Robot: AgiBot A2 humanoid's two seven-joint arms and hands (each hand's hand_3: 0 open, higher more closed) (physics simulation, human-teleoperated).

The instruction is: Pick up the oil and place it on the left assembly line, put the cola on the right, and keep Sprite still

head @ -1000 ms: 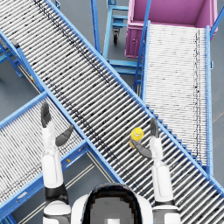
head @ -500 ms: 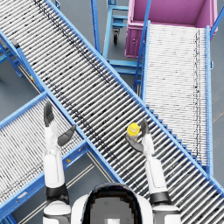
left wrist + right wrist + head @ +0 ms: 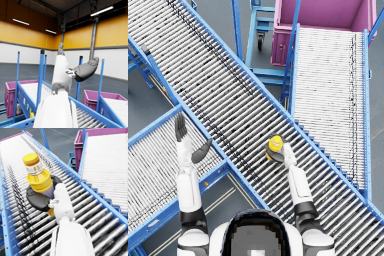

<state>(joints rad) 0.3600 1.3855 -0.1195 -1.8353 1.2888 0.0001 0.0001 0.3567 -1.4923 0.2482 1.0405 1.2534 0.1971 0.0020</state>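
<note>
A yellow oil bottle (image 3: 275, 145) with a yellow cap stands upright on the middle roller conveyor (image 3: 228, 105), held by my right hand (image 3: 278, 156). The right wrist view shows the dark fingers of the right hand (image 3: 41, 196) wrapped around the body of the oil bottle (image 3: 38, 176), with the bottle still down at the rollers. My left hand (image 3: 188, 142) is raised over the left conveyor (image 3: 153, 170), fingers spread, holding nothing; the left hand (image 3: 82, 71) looks the same in the left wrist view. No cola or Sprite is in view.
A third roller conveyor (image 3: 328, 90) runs at the right, ending at a pink bin (image 3: 323, 15). Blue frame rails (image 3: 235, 25) and grey floor lie between the lines. Another pink bin (image 3: 10, 100) shows in the left wrist view.
My right hand with the oil bottle has moved leftward and slightly up the middle conveyor. The left hand has stayed raised, shifting only a little.
</note>
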